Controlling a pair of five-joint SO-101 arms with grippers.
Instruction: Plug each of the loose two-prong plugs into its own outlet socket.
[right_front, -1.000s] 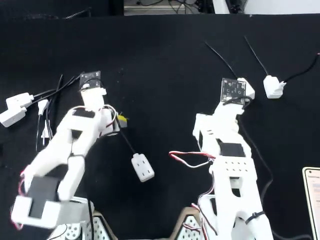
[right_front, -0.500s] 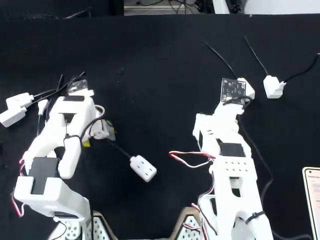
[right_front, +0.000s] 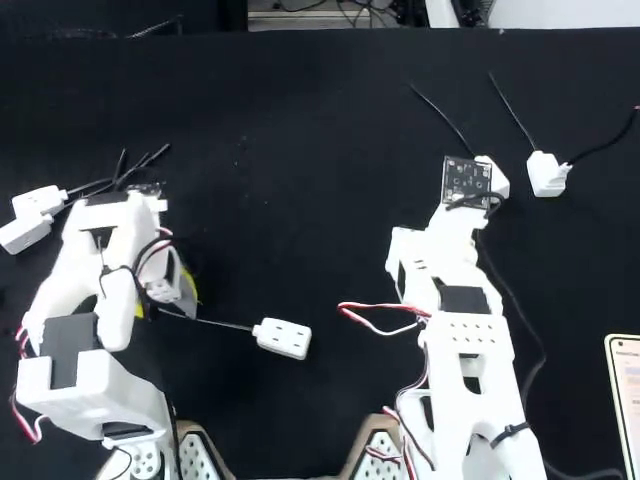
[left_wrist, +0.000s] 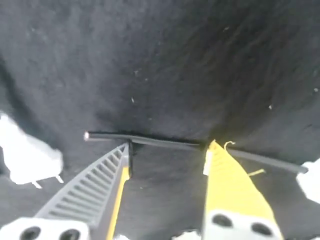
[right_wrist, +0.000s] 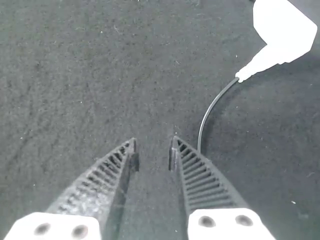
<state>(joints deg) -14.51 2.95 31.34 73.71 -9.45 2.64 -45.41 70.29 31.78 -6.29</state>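
Note:
My left gripper (left_wrist: 167, 150) is open close above the cloth, and a thin black cord (left_wrist: 165, 143) lies straight across both fingertips. In the high view that cord (right_front: 220, 323) runs from the left gripper (right_front: 172, 292) to a white outlet socket (right_front: 283, 338) lying near the table's middle front. A white two-prong plug (left_wrist: 30, 160) lies beside one finger. Two white plugs (right_front: 40, 200) (right_front: 25, 232) rest at the far left. My right gripper (right_wrist: 152, 150) is a little open with nothing in it. A short way beyond it lies a white plug (right_wrist: 282, 30) (right_front: 548, 172) on a black cord.
Loose black cable ends (right_front: 130, 165) fan out beside the left arm. Two thin black cables (right_front: 440, 115) (right_front: 512, 112) run back from the right side. A phone lies at the right edge. Black cloth (right_front: 320, 150) covers the table.
The left arm has swung toward the front and to the left, taking the cord's end along. The white socket has turned to lie nearly level. The right arm has kept still.

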